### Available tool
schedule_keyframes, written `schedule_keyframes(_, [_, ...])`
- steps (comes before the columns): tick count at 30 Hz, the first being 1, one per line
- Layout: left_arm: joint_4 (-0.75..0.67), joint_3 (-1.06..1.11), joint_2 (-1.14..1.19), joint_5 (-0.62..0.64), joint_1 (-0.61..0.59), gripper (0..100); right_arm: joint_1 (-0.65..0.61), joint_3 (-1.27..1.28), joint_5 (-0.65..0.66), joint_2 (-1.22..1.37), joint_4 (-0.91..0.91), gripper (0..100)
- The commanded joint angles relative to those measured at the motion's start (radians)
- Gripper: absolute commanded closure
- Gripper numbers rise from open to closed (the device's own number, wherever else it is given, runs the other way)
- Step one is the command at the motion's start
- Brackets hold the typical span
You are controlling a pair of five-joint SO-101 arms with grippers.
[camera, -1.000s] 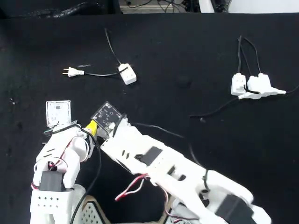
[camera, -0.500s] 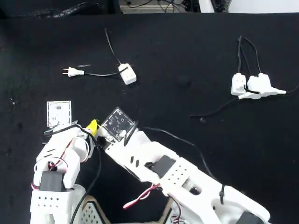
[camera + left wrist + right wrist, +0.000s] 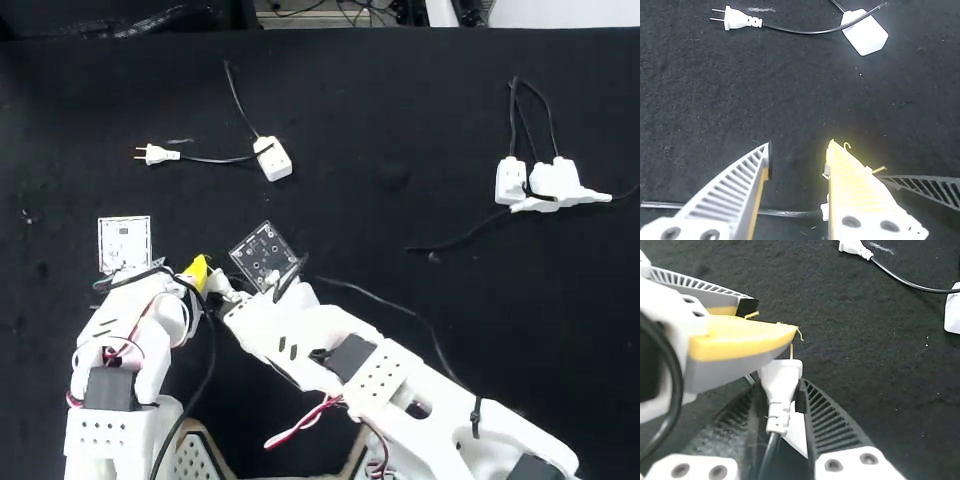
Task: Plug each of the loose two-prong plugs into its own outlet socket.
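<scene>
Step in hand: first plug gripped, not yet at a socket. Right hand point(image 3: 781, 390) is clamped on the white plug point(image 3: 781, 376), lower left of the high view. Left hand point(image 3: 797, 150) is partly open and empty. Next move likely needs the prongs lined up with the socket block point(image 3: 272, 158). Count: two plugs, one loose point(image 3: 152, 154) on the worktop point(image 3: 400, 100); two white blocks point(image 3: 540, 183) at right.

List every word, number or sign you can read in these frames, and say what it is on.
No legible text in any view.
White square board: faint marks, too small to read.
Dark square board beside it: dots, nothing readable.
On the plug in the right gripper: no print visible.
</scene>
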Motion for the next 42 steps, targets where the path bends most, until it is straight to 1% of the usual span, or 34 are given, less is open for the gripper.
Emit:
schedule_keyframes(1, [0.002, 0.021, 0.006, -0.011, 0.012, 81, 0.018, -0.033, -0.018, -0.071, -0.011, 98.8])
schedule_keyframes(28, [-0.012, 0.038, 0.008, -0.012, 0.013, 81, 0.02, -0.047, -0.023, -0.077, -0.011, 98.8])
schedule_keyframes(36, [-0.012, 0.038, 0.014, -0.012, 0.019, 81, 0.02, -0.024, -0.017, -0.196, 0.037, 98.8])
schedule_keyframes(42, [-0.012, 0.038, 0.014, -0.012, 0.019, 81, 0.02, -0.015, -0.017, -0.206, 0.037, 98.8])
